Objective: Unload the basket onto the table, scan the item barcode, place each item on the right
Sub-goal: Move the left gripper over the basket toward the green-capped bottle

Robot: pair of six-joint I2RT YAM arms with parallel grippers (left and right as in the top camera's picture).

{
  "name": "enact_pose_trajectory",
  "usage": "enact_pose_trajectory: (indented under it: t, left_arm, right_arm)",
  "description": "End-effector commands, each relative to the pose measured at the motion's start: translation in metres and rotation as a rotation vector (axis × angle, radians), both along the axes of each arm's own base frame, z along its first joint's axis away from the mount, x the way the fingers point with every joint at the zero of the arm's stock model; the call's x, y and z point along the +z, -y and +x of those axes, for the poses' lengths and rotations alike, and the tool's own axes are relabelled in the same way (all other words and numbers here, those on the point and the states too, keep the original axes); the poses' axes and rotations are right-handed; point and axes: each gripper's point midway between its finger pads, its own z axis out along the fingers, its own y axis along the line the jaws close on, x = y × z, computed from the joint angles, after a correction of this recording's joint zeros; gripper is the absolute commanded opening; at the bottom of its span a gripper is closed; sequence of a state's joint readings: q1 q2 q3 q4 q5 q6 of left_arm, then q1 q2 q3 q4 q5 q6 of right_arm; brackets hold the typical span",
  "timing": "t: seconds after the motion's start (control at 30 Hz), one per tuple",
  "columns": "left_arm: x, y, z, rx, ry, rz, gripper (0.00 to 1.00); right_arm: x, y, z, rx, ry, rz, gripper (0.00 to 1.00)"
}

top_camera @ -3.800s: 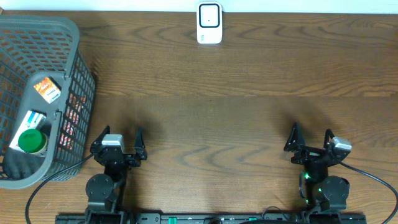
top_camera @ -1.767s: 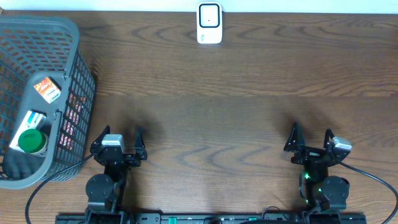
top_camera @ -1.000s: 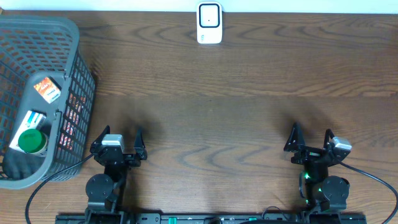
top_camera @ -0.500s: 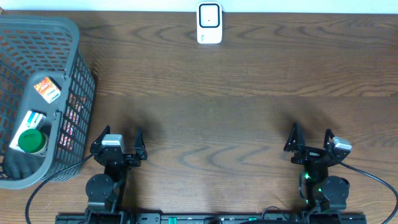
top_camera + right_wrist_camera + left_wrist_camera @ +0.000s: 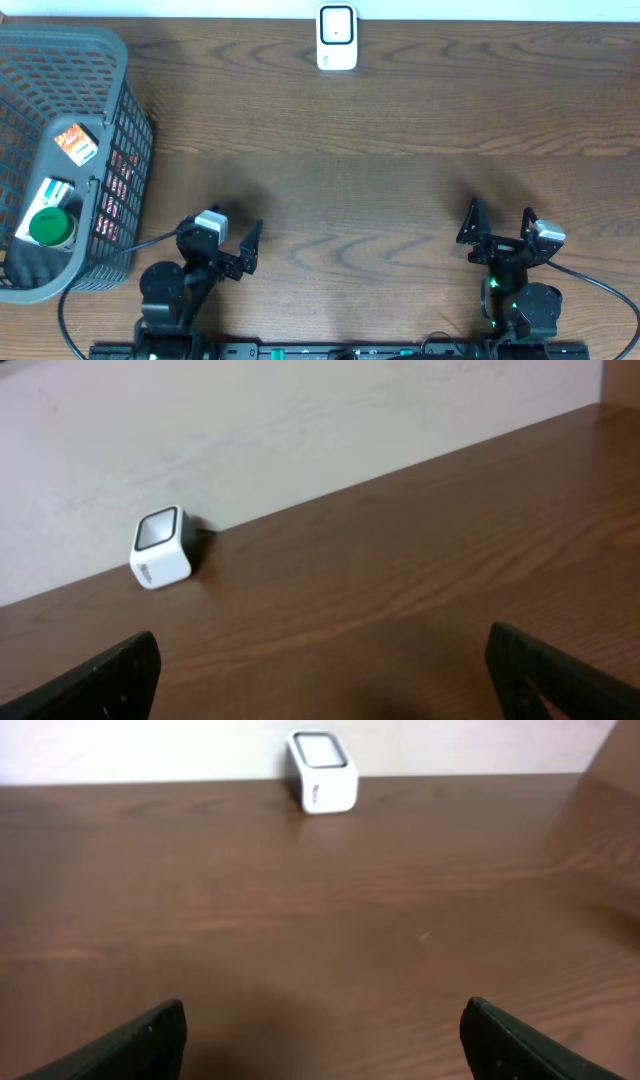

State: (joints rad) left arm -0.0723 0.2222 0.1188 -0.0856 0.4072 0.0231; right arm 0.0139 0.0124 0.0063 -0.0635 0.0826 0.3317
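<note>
The left gripper and right gripper gape wide, empty. Left of the left fingers, the basket holds a green-lidded jar and two boxes.

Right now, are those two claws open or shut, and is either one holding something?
Left gripper: open, holding nothing.
Right gripper: open, holding nothing.

No text is legible; print on the small orange-and-white box in the grey plastic basket, far left, is too small.
</note>
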Motion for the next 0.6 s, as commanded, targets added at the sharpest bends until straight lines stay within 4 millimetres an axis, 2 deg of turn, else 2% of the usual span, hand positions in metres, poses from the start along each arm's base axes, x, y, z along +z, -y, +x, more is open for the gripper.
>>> enact_pose_trajectory:
  t: [0.0,0.13,0.27,0.37,0.4,0.5,0.57]
  left_arm:
    - [0.066,0.008,0.001,-0.054,0.099,-0.011,0.87]
    - [0.133,0.008,0.005,-0.053,0.103,-0.012,0.87]
    - [0.177,0.008,0.004,-0.048,-0.048,-0.007,0.87]
    - [0.2,0.01,0.0,-0.062,-0.152,-0.007,0.87]
    - [0.203,0.01,0.001,-0.061,-0.162,-0.005,0.87]
    - [0.191,0.015,-0.004,-0.093,-0.229,-0.018,0.87]
    - [0.192,0.019,-0.006,-0.117,-0.232,-0.028,0.87]
  right_arm:
    - [0.0,0.002,0.0,-0.009,0.0,-0.011,0.99]
    - [0.0,0.002,0.0,-0.008,0.0,-0.011,0.99]
    - [0.0,0.002,0.0,-0.008,0.0,-0.011,0.99]
    - [0.0,0.002,0.0,-0.008,0.0,-0.011,0.99]
    - [0.0,0.002,0.0,-0.008,0.0,-0.011,0.99]
    - [0.0,0.002,0.0,-0.008,0.0,-0.011,0.99]
    - [0.0,0.002,0.0,-0.009,0.0,-0.011,0.99]
